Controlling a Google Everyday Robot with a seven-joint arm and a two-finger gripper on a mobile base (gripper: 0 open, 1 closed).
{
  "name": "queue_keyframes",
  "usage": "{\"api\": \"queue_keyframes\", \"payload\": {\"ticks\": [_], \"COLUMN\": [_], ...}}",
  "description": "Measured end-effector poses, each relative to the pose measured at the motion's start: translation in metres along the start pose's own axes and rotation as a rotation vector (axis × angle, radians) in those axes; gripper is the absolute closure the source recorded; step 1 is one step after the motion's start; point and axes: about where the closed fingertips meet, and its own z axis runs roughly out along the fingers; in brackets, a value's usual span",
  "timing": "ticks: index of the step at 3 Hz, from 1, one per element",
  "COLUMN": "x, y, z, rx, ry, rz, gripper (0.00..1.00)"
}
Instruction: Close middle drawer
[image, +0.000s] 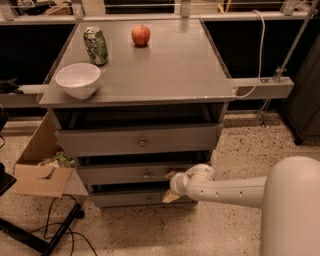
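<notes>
The middle drawer (125, 173) is a low grey front panel with a small round knob (146, 174), second from the top in the grey cabinet. It stands slightly out, with a dark gap above it. My gripper (169, 185) is at the right part of this front panel, on a white arm reaching in from the right. Its tan fingers (170, 175) are spread apart, one at the panel's height and one lower by the bottom drawer. It holds nothing.
The top drawer (140, 141) has a taller front and also stands out; the bottom drawer (135, 198) sits below. On the cabinet top (165, 70) are a white bowl (78, 79), a green can (96, 45) and a red apple (141, 35). A cardboard box (40, 170) lies at left.
</notes>
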Motion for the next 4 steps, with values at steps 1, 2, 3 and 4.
{"api": "queue_keyframes", "payload": {"ticks": [1,2,3,4], "x": [0.000,0.009,0.022,0.023], "y": [0.003,0.024,0.053,0.099], "z": [-0.001,-0.020,-0.066,-0.144], "rx": [0.000,-0.006,-0.012,-0.089], "ry": [0.000,-0.003,0.034,0.139], "rz": [0.000,0.005,-0.016,-0.117], "gripper": [0.41,0.64,0.88,1.00]}}
